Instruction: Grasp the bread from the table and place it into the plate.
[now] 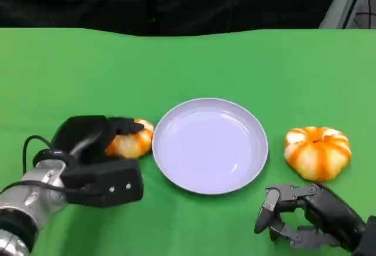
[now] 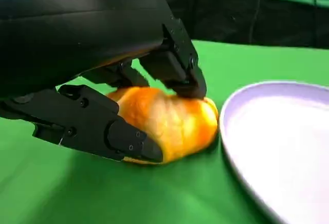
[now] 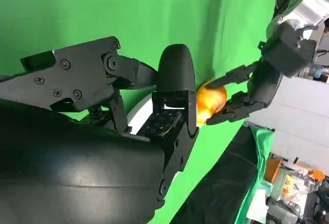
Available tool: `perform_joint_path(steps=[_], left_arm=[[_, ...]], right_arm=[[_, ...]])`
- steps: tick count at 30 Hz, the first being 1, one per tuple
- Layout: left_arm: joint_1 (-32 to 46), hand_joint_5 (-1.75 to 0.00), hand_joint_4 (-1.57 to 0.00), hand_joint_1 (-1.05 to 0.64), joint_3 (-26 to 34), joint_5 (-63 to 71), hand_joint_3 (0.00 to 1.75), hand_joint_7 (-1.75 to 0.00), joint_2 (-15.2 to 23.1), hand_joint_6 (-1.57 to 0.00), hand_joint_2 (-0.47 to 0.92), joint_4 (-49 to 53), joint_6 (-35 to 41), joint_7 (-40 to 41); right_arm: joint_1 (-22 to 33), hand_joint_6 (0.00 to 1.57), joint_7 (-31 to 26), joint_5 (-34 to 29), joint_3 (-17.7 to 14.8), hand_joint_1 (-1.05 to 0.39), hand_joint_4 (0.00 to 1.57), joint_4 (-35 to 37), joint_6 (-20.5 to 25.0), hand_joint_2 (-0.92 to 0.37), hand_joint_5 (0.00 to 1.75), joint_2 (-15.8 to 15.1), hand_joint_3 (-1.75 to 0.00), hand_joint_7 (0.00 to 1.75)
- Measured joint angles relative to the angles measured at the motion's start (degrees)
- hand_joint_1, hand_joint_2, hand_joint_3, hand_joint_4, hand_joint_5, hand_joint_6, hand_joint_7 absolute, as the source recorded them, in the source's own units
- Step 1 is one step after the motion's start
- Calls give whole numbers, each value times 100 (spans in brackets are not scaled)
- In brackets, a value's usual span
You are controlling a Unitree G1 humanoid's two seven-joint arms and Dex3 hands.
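The left hand [image 1: 97, 141] gripped the bread [image 1: 132, 140], which lay on the green table [image 1: 70, 74] just beside the plate [image 1: 210, 145]. The right hand [image 1: 305, 215] hovered near the plate, fingers closed, holding nothing, close to a second bread [image 1: 317, 152].

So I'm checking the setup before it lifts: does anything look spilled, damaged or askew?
Nothing stands out. The plate sits flat and bare, the left hand closes around one bread beside it, and another bread lies intact by the right hand.
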Motion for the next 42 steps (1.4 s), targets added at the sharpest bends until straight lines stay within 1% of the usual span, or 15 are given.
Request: perform_joint_path(steps=[1,2,3,5,7,10,11,13,14,26,27,28,30,35,42], left_arm=[[-2,-150,-56,-13,18,-11,1,-8,-14,-120,92,3,19,62],[-2,-155,-53,-13,35,-21,1,-9,-32,-120,92,10,33,127],[-2,-159,-52,-13,48,-26,1,-23,-49,-113,92,18,45,168],[-2,-158,-51,-10,72,-31,0,-66,-77,-90,91,39,68,225],[0,-157,-51,-10,87,-33,0,-78,-96,-83,91,44,78,321],[3,-157,-50,-10,94,-33,0,-83,-104,-81,91,49,82,382],[3,-165,-47,-9,94,-33,0,-107,-104,-70,90,51,83,397],[18,-171,-44,-8,94,-25,0,-128,-117,-60,89,53,125,566],[32,-173,-41,-6,95,-21,1,-132,-127,-55,89,52,163,689],[118,-164,-45,-8,120,14,0,-116,-178,-61,88,-46,558,1664],[118,-152,-52,-9,119,14,0,-91,-178,-73,87,-55,574,1671],[129,-147,-54,-9,123,14,0,-76,-173,-80,87,-93,590,1693],[176,-142,-58,-8,146,13,0,-59,-138,-89,87,-284,590,1772],[335,-135,-62,-10,260,4,0,-45,-20,-95,88,-886,530,1873],[788,-130,-64,-11,404,18,1,-40,146,-96,90,-2067,432,1908]], right_arm=[[0,80,0,1,0,-10,71,0,0,-88,161,0,-56,110],[0,80,0,1,0,-10,71,0,0,-88,161,0,-56,110],[0,80,0,0,0,-10,71,0,0,-88,161,0,-55,111],[0,80,0,0,0,-10,71,0,0,-88,161,0,-55,111],[0,80,1,0,0,-10,71,1,0,-88,160,1,-55,111],[0,80,1,0,0,-10,71,1,-1,-87,160,1,-55,111],[0,80,1,1,0,-10,71,1,-1,-87,160,1,-55,110],[0,80,0,-1,0,-10,72,1,0,-87,160,1,-55,110],[0,80,0,-1,0,-9,72,0,0,-87,160,1,-55,110],[0,80,0,-2,0,-8,72,1,0,-87,160,2,-57,112],[0,80,0,-3,0,-8,71,1,0,-87,160,2,-57,112],[0,80,1,-2,0,-8,71,1,0,-87,161,2,-58,112],[0,80,2,0,0,-8,71,1,6,-86,161,2,-58,113],[-2,80,2,1,1,-7,72,4,7,-85,161,5,-59,113],[-2,80,0,-6,4,-7,72,3,10,-84,161,7,-62,113]])
